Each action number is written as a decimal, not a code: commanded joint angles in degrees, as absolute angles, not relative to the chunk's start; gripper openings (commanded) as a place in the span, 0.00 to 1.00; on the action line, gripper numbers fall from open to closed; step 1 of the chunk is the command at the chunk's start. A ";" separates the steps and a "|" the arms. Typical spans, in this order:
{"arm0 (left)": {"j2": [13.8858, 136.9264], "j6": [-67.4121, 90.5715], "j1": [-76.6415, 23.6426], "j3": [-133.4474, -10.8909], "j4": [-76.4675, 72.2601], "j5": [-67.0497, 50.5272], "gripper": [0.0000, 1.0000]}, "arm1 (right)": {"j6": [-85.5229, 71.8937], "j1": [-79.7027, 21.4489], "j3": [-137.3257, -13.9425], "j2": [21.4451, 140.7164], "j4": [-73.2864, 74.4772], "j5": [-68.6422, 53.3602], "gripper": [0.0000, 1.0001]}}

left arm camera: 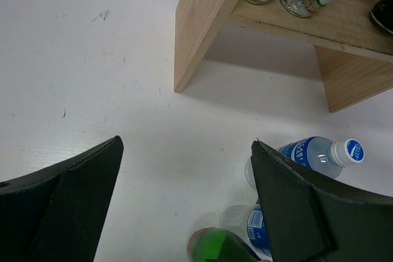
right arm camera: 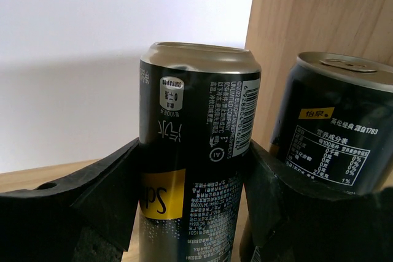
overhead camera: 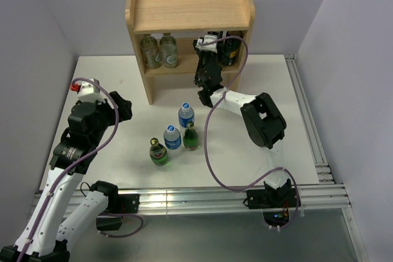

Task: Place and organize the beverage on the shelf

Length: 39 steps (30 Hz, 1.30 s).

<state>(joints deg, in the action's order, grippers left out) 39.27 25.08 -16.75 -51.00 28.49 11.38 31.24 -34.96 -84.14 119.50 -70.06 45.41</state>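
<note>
Gripper on the right arm (right arm camera: 191,173) is clamped round a black can (right arm camera: 199,121), vertical, bottom up, inside the shelf's (overhead camera: 187,11) lower tier; left gripper (left arm camera: 187,173) hangs open.

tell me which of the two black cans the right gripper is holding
The can with the broad yellow band, clamped in the right gripper. The other can stands free beside it, near the shelf side panel.
</note>
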 commanded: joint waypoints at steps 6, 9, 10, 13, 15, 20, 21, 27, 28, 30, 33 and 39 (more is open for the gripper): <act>39.29 24.08 -15.47 -50.89 26.28 9.49 0.93 | 30.06 -33.92 -83.58 119.53 -81.91 47.72 0.00; 39.29 24.17 -15.38 -50.98 26.19 9.41 0.93 | 31.02 -34.54 -82.88 119.01 -82.62 48.69 0.00; 39.03 24.17 -15.21 -50.89 26.10 9.23 0.92 | 31.29 -34.80 -82.71 118.83 -82.27 48.87 0.00; 38.76 24.17 -15.03 -50.89 26.02 8.88 0.92 | 29.89 -35.24 -81.74 117.87 -80.08 49.48 0.06; 38.67 24.08 -14.94 -50.80 26.02 8.88 0.92 | 29.01 -35.24 -80.60 117.60 -79.98 49.57 0.21; 38.58 23.99 -14.94 -50.89 25.93 8.61 0.92 | 29.35 -35.68 -80.42 118.12 -79.28 50.45 0.53; 38.41 23.99 -14.94 -50.89 25.93 8.61 0.92 | 29.62 -36.03 -80.25 118.30 -79.45 50.45 0.55; 38.06 24.00 -14.59 -50.80 25.84 8.26 0.92 | 31.11 -37.17 -80.60 119.53 -80.50 51.24 0.77; 38.14 23.99 -14.59 -50.80 25.93 8.17 0.92 | 31.29 -37.26 -80.60 119.62 -80.68 51.41 0.79; 37.97 24.08 -14.33 -50.80 25.84 7.91 0.92 | 31.64 -37.53 -80.60 119.79 -80.77 51.59 0.82; 37.88 23.99 -13.98 -50.80 25.75 7.56 0.92 | 31.90 -37.88 -80.33 119.80 -81.21 51.77 0.85; 37.71 23.99 -13.71 -50.71 25.75 7.56 0.92 | 33.22 -38.49 -80.24 119.88 -82.18 52.29 0.85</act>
<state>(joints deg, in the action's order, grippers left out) 38.35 25.06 -14.06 -50.96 27.62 8.60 31.66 -37.91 -80.31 119.42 -74.76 50.41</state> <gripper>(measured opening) 0.921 0.851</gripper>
